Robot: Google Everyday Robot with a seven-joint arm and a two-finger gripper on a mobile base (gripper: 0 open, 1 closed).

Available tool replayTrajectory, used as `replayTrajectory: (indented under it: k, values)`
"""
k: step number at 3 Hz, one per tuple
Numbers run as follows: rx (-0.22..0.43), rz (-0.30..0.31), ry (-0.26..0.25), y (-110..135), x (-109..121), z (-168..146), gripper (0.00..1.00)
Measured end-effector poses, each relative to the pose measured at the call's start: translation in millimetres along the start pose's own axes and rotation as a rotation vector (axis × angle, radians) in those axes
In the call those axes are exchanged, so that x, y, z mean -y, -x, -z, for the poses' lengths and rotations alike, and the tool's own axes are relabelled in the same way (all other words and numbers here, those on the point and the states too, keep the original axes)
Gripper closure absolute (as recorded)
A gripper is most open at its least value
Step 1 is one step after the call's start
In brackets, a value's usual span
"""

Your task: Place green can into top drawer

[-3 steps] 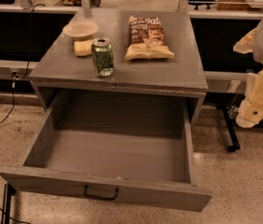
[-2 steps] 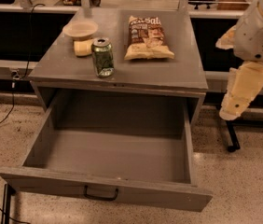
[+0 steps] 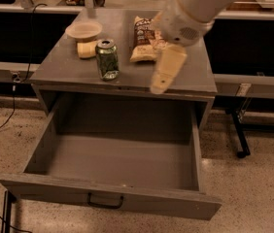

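Note:
The green can [image 3: 107, 59] stands upright on the grey cabinet top [image 3: 69, 67], near its front edge and left of centre. The top drawer [image 3: 122, 161] below is pulled fully open and holds nothing; its front panel has a small black handle [image 3: 105, 201]. My gripper [image 3: 165, 74] hangs over the front right part of the cabinet top, to the right of the can and apart from it, holding nothing. The white arm comes in from the upper right and covers part of the chip bag.
A chip bag [image 3: 143, 45] lies behind the can at centre. A yellow sponge [image 3: 86, 49] and a tan bowl [image 3: 83, 30] sit at the back left. A cable [image 3: 10, 106] runs down on the left; a black stand leg [image 3: 239, 135] is on the right.
The arm has swung in from the right side of the cabinet to over its top, close to the can. The can and drawer have not moved.

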State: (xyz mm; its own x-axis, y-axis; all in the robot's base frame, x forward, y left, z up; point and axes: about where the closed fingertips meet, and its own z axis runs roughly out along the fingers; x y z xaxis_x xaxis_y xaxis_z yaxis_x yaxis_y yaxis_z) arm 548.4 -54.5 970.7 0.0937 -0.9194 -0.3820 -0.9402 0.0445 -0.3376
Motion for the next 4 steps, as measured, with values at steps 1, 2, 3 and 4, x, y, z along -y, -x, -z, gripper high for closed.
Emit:
replayTrajectory:
  k: [1, 2, 3, 4]
  values:
    - [0.2, 0.004, -0.042, 52.7, 38.0, -46.9, 0.0]
    - [0.352, -0.08, -0.091, 74.2, 81.7, -81.0, 0.0]
    - [0.428, 0.01, -0.036, 124.5, 82.2, -207.0, 0.0]
    - [0.427, 0.022, -0.034, 130.1, 84.1, -209.5, 0.0]
